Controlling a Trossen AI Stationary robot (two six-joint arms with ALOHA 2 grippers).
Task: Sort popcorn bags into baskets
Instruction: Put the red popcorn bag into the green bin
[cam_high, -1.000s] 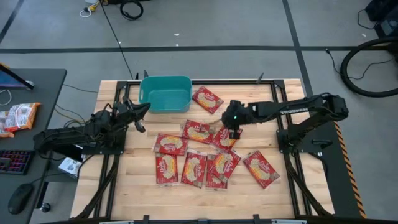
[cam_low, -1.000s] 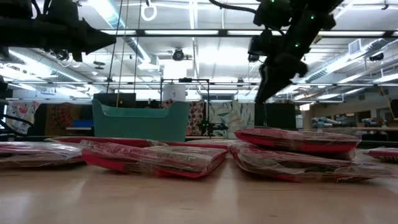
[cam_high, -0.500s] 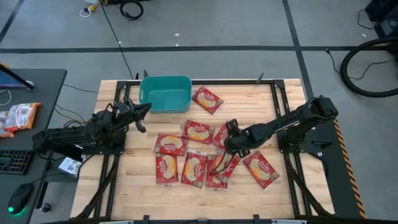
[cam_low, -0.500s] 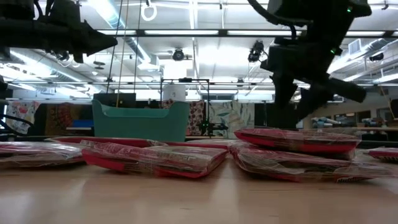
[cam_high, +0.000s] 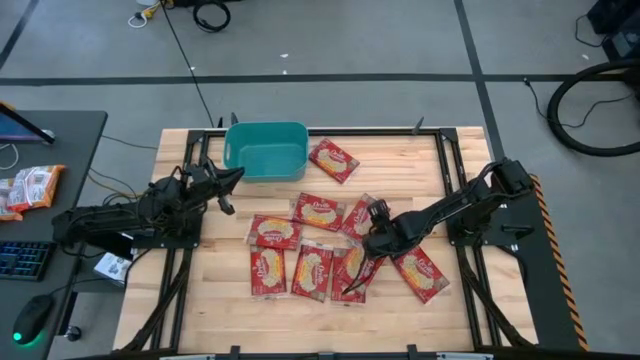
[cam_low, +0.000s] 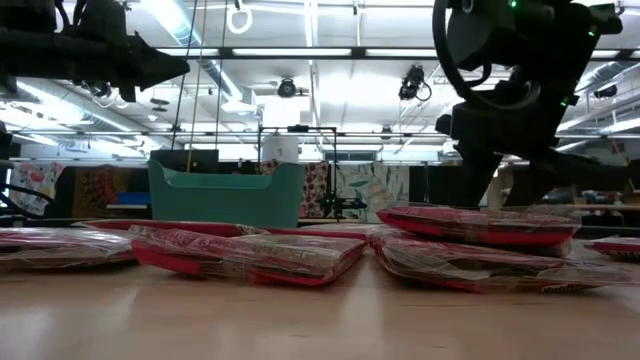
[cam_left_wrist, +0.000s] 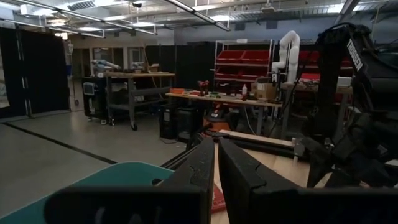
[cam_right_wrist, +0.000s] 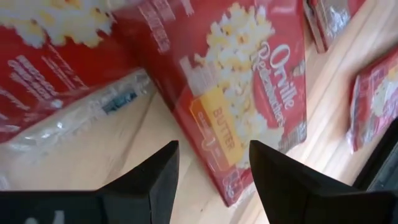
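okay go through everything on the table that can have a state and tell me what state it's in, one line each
Teal basket: upright, looks empty.
Popcorn bags: lying flat on the table, some overlapping, none in the basket.
Left gripper: shut, empty, beside the basket.
Right gripper: open, empty, low over an overlapping bag.

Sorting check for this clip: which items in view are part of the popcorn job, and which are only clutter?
Part of the job:
- popcorn bags spread on the table
- teal basket, no bag visible inside
- right gripper, open just above the bags
- left gripper, shut, waiting beside the basket

Just lying about:
- side desk with keyboard, mouse, spare packets
- floor cables
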